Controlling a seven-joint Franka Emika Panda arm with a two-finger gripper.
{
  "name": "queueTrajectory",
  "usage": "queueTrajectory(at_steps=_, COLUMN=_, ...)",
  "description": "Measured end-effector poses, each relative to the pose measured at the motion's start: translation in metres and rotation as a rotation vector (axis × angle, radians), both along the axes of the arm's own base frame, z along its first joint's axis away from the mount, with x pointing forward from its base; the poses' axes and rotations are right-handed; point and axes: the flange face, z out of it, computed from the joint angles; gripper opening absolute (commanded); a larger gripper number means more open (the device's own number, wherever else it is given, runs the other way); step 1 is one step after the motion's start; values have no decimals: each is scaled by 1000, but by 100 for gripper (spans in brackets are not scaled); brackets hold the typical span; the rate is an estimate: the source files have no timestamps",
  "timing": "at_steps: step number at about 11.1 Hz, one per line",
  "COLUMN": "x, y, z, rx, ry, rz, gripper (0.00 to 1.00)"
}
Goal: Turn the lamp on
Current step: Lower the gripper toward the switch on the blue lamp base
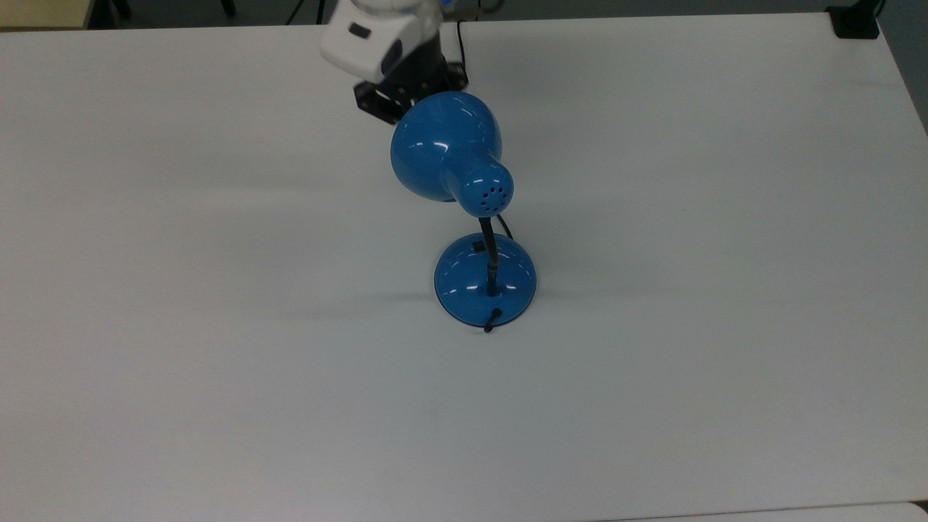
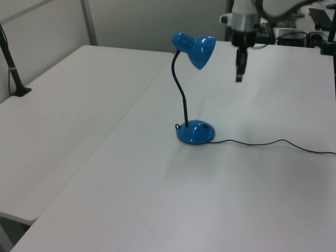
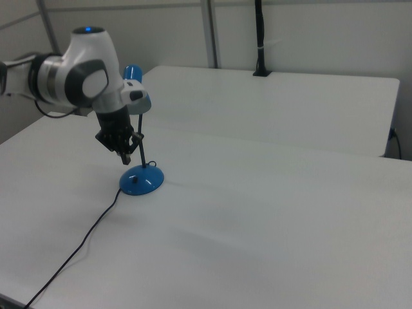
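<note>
While the blue desk lamp stands unlit mid-desk, its switch untouched, the jaws, seemingly pressed together, hover at the shade's 11 o'clock in the top view, so pressing remains.

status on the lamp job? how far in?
Early. Done: nothing on the lamp itself; its shade looks unlit. In hand: the approach, with the hand hanging in the air to the left view's right of the shade, well above the blue base. Left: come down to the small black switch on the base and press it.
</note>
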Motion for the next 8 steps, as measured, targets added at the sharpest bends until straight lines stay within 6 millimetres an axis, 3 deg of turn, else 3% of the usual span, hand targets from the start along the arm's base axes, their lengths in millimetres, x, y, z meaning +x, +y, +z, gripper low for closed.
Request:
queueTrajectory(at_steps=3, x=11, y=33, z=-62, rx=39, ry=-105, rz=-103, gripper=0)
queueTrajectory(at_steps=8, x=27, y=68, z=-108, rx=94, ry=-184, rz=-165, gripper=0)
